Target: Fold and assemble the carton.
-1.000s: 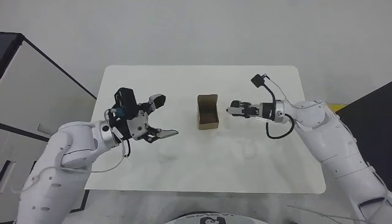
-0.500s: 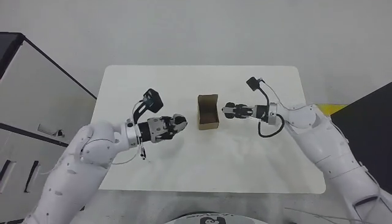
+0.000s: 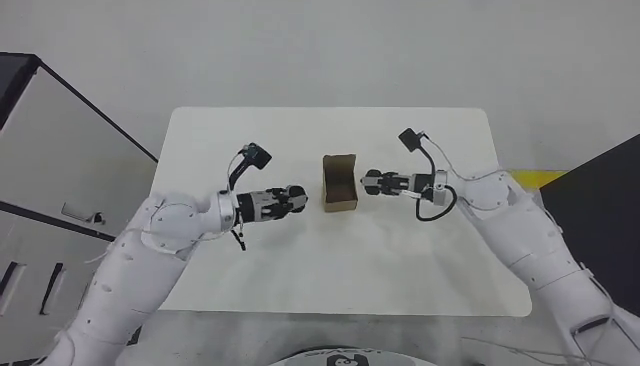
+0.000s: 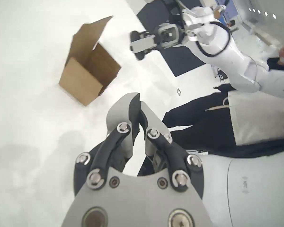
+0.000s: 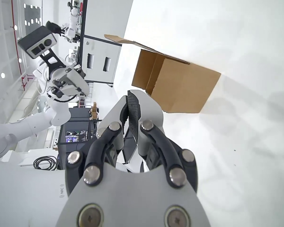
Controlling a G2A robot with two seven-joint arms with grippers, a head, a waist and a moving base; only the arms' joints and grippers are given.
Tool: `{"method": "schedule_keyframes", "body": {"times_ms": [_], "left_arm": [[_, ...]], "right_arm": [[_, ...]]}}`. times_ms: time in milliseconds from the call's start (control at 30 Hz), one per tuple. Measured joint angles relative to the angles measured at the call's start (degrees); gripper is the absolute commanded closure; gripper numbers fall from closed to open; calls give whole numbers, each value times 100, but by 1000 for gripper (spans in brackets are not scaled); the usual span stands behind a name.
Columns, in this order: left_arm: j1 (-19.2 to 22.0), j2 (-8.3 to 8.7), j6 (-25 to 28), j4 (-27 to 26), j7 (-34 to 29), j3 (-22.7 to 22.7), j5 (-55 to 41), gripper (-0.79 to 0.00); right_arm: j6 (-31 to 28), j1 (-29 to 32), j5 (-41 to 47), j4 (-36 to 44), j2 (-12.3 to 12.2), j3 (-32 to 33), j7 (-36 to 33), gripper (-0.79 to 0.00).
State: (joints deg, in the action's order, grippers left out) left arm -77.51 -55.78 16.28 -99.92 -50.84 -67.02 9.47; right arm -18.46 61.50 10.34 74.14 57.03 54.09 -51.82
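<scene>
A small brown carton (image 3: 340, 184) stands on the middle of the white table (image 3: 330, 266), its top open and one flap raised at the far side. In the left wrist view the carton (image 4: 88, 72) shows an open top and the tall flap. My left gripper (image 3: 296, 198) sits just left of the carton, shut with nothing in it; its fingers (image 4: 137, 109) meet. My right gripper (image 3: 368, 181) hovers just right of the carton, also shut and empty (image 5: 132, 105). The carton (image 5: 177, 86) lies close ahead of it.
A grey cabinet (image 3: 50, 156) stands off the table's left edge. A dark panel (image 3: 600, 196) stands at the right. Bare table surface (image 3: 350, 276) lies in front of the carton. A person's dark trousers (image 4: 203, 124) show beyond the table edge.
My left gripper has gone from wide open to shut and swung in toward the carton's left side. My right gripper has edged closer to the carton's right side.
</scene>
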Motion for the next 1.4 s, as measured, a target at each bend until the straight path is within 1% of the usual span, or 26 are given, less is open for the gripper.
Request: {"method": "schedule_keyframes", "body": {"times_ms": [67,100,167,233,333,533,600,667,800,1067,1167,1300,1400], "left_arm": [[187,-63,-148,276,-156,232,-509,0],[328,-105,-127,486,-242,376,-891,0],[536,-170,-62,808,-310,576,-1327,0],[747,-239,18,1104,-291,772,-1564,0],[961,-311,89,1384,-200,949,-1682,0],[962,-314,64,1411,-154,961,-1632,0],[927,-334,-141,1432,18,1018,-1556,0],[945,-363,-235,1418,129,1110,-1539,0],[978,-425,-216,1361,420,1275,-1355,0],[980,-427,-219,1356,450,1281,-1325,0],[918,-454,-291,1356,807,1293,-1235,0],[863,-487,-257,1333,1345,1271,-1124,0],[836,-489,-302,1323,1464,1243,-977,0]], "right_arm": [[40,-30,6,-65,39,-78,61,0],[37,-57,37,-136,64,-119,88,0],[18,-98,71,-247,101,-177,130,0],[-20,-142,98,-361,143,-240,163,0],[-61,-208,121,-492,191,-306,173,0],[-99,-229,128,-503,198,-299,182,0],[-66,-200,113,-482,201,-293,248,0],[-26,-157,78,-432,204,-276,360,0],[-64,-87,77,-352,206,-217,420,0],[-49,-69,90,-333,209,-201,400,0],[-21,-36,67,-297,212,-200,473,0],[43,47,-39,-188,220,-162,679,0],[75,70,-133,-151,226,-141,765,0]]}}
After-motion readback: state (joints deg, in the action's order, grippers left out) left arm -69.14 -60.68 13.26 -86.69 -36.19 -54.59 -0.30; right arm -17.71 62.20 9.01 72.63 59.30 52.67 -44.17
